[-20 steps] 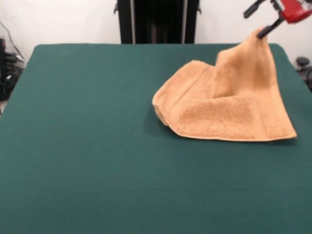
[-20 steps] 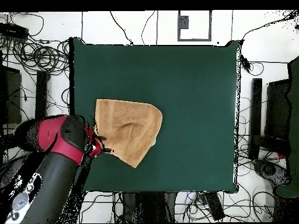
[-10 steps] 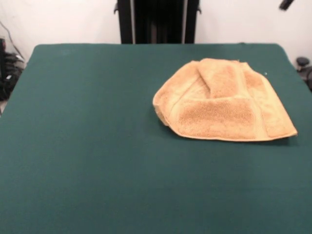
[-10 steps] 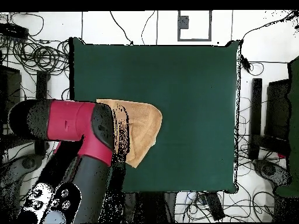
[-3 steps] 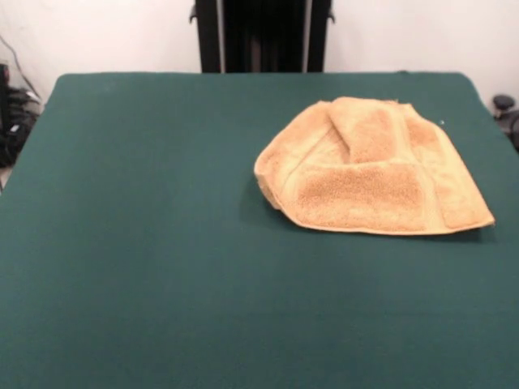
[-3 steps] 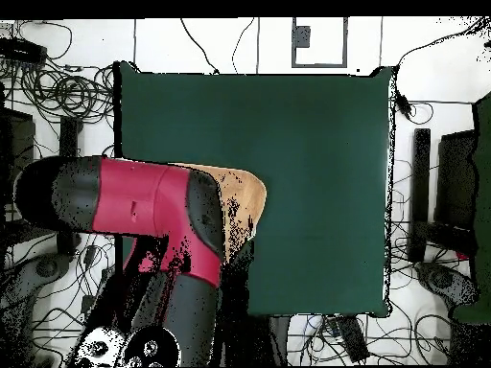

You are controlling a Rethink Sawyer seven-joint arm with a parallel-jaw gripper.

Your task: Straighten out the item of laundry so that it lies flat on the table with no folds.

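Note:
The item of laundry (image 5: pixel 365 170), a golden tan towel, lies on the right half of the green table (image 5: pixel 146 203). It is not flat. Its far corner is folded over onto the middle as a flap, and its left edge is doubled up into a rounded hump. The near right corner lies flat, close to the table's right edge. In the overhead view only a strip of the towel (image 6: pixel 245 192) shows beside the arm. The red and black arm (image 6: pixel 144 206) covers the rest. Neither view shows the gripper.
The black pedestal column (image 5: pixel 259 36) stands behind the table's far edge. In the overhead view the arm hangs over the table's left side, and cables and equipment (image 6: pixel 58 96) ring the table on the floor.
A second ago the gripper held the towel's far corner raised. It let go, the corner dropped folded onto the towel, and the gripper left the front view. Overhead, the arm swung across the towel.

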